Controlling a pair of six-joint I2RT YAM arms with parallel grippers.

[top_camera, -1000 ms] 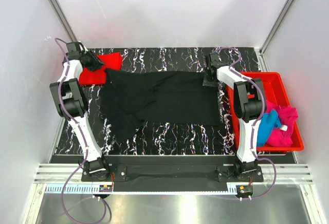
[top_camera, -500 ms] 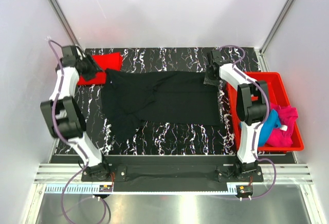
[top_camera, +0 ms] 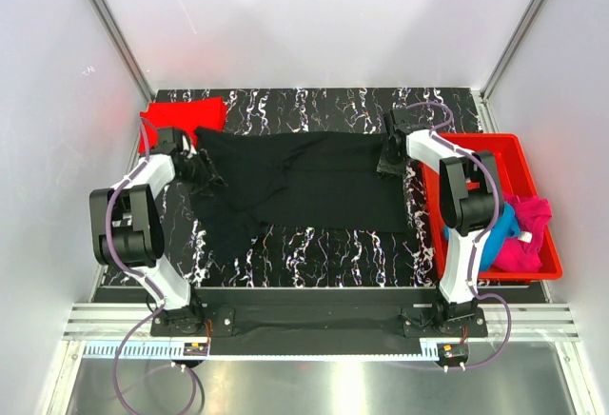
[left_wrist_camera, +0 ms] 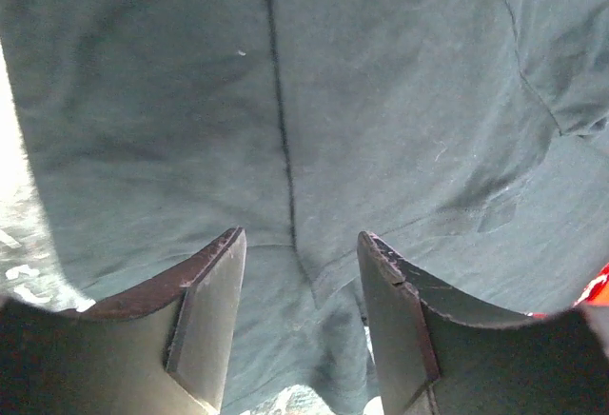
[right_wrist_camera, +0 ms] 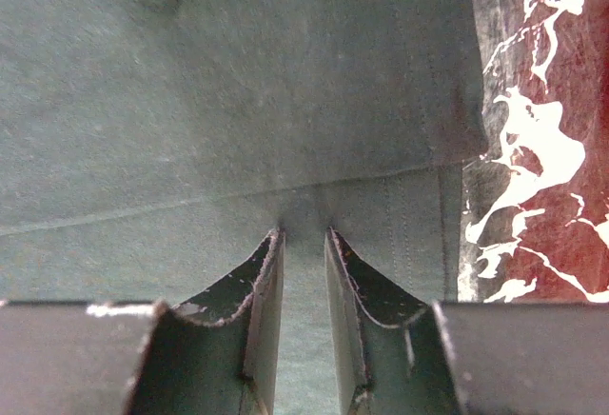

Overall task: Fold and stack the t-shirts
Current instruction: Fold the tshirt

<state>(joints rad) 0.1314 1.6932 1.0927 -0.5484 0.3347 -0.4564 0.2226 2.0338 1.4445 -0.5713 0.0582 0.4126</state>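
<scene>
A black t-shirt (top_camera: 300,187) lies spread flat across the marbled table. My left gripper (top_camera: 203,172) is low over its left edge. In the left wrist view the left gripper (left_wrist_camera: 301,237) stands open above the black t-shirt (left_wrist_camera: 381,101), with a seam running between the fingers. My right gripper (top_camera: 390,160) sits at the shirt's far right corner. In the right wrist view the right gripper (right_wrist_camera: 304,234) is slightly open above the black t-shirt (right_wrist_camera: 238,101), with nothing between the narrow jaws. A folded red t-shirt (top_camera: 181,112) lies at the far left corner.
A red plastic bin (top_camera: 487,139) stands at the table's right edge, holding a bright blue t-shirt (top_camera: 497,229) and a magenta t-shirt (top_camera: 528,234). White walls close in on three sides. Bare marbled table (right_wrist_camera: 542,148) shows just right of the shirt's hem.
My left gripper opened and swung from the red t-shirt at the far left down to the black t-shirt's left edge. The right gripper shifted only slightly.
</scene>
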